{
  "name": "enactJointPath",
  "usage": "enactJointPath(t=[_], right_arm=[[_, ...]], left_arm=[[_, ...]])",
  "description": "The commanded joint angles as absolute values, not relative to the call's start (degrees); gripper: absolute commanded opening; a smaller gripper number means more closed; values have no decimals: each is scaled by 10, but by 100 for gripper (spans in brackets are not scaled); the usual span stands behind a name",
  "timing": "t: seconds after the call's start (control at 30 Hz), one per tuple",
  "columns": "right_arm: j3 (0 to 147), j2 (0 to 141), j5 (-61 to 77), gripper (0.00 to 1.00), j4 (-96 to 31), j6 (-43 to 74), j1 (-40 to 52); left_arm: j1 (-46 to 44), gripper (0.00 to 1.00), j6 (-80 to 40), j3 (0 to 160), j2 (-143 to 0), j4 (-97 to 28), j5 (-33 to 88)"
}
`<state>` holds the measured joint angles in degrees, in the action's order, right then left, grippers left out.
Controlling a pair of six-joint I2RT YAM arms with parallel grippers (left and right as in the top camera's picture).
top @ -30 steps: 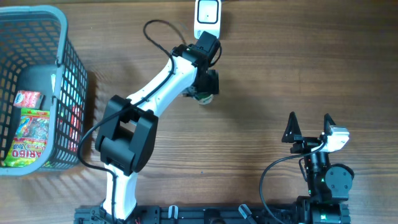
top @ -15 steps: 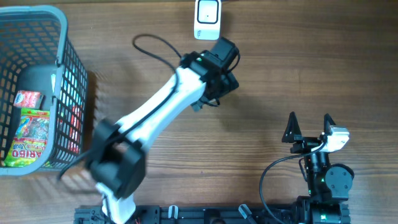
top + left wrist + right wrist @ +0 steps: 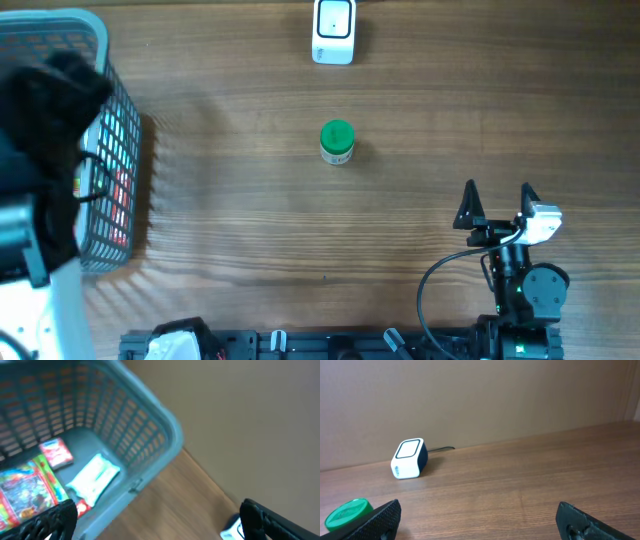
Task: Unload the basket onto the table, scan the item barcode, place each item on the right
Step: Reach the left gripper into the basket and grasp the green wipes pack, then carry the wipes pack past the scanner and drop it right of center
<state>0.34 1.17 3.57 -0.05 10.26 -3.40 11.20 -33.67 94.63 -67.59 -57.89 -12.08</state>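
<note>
Swung from the scanner (image 3: pixel 333 30), the left gripper (image 3: pixel 155 522) hangs over the basket (image 3: pixel 150 415), jaws apart, empty; packets (image 3: pixel 30 485) lie below it.

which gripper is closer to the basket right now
Left. The left gripper hangs open above the basket, its camera looking down into it. The right gripper sits open on the opposite side of the table, far from the basket.
</note>
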Motion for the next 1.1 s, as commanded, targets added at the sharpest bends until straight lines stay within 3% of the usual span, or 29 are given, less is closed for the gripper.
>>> enactJointPath(t=[0.0, 0.07, 0.17, 0.37, 0.47, 0.73, 0.77, 0.83, 0.87, 0.9, 0.97, 1.07], right_arm=[[3, 8, 30, 100, 1, 107, -33], [3, 8, 30, 100, 1, 107, -33], [3, 8, 30, 100, 1, 107, -33], [3, 8, 30, 100, 1, 107, -33], [3, 8, 30, 100, 1, 107, -33], [3, 8, 30, 100, 1, 107, -33], [3, 8, 30, 99, 1, 107, -33], [3, 8, 30, 100, 1, 107, -33], [3, 8, 30, 100, 1, 107, -33], [3, 8, 30, 100, 1, 107, -33], [3, 8, 30, 100, 1, 107, -33], [3, 8, 30, 100, 1, 107, -33]], left_arm=[[298, 100, -328, 949, -743, -580, 112], [360, 100, -318, 949, -810, -579, 122], [377, 100, -283, 949, -902, -563, 122], [357, 100, -27, 949, -1080, -501, 158], [357, 100, 37, 949, -1116, -501, 176], [357, 96, 58, 948, -1230, -502, 187], [357, 90, 62, 948, -1239, -501, 186], [357, 67, 74, 948, -1245, -501, 186], [357, 24, 73, 948, -1245, -502, 186], [357, 13, 73, 948, -1245, -501, 186], [358, 4, 73, 948, -1241, -501, 186], [358, 4, 72, 957, -1201, -505, 186]])
